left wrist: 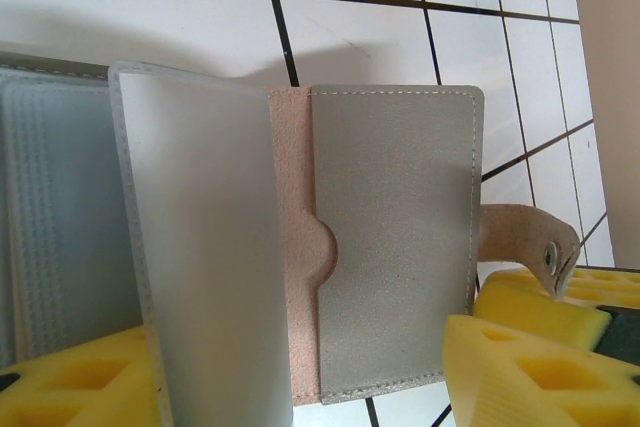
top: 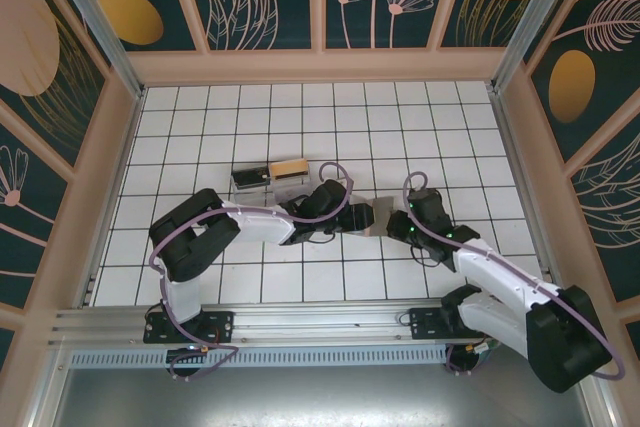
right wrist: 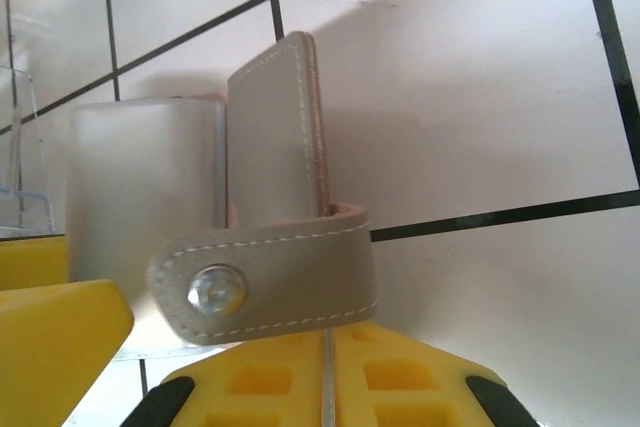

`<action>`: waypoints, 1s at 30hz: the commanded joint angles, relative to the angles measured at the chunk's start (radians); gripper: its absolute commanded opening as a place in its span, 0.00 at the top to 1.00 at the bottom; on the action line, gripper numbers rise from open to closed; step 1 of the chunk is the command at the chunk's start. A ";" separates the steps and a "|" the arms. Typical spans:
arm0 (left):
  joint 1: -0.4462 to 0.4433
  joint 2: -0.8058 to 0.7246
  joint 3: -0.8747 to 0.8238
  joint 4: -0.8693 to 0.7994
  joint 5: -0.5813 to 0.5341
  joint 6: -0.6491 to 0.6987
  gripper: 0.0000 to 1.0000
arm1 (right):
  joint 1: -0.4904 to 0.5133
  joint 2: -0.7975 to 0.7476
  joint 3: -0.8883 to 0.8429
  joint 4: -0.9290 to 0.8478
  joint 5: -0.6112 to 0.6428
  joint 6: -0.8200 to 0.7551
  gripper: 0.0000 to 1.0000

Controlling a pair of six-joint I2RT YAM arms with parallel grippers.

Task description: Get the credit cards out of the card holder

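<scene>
The card holder (top: 377, 215) is held open above the tiled table (top: 200, 107) between your two arms, its frosted flap (left wrist: 200, 247) standing up. Your right gripper (right wrist: 325, 347) has its jaws closed, apparently pinching the snap strap (right wrist: 265, 282); hold that firm so the holder can't slide. Your left gripper (left wrist: 295, 347) hovers with jaws wide apart, gripping nothing. The credit cards are likely tucked inside the grey pocket (left wrist: 400, 227), so aim for its thumb notch (left wrist: 325, 252), narrow the jaws first, and draw straight along the pocket.

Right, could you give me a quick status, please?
Left tool wide astride card holder, grip unclear. Right tool shut on strap. Holder held open above table. Tan block, dark item behind, clear of it.
</scene>
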 commanded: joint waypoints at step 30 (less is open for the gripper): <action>-0.004 -0.059 -0.007 -0.156 -0.166 0.049 0.30 | -0.008 0.185 0.015 0.017 0.012 -0.010 0.91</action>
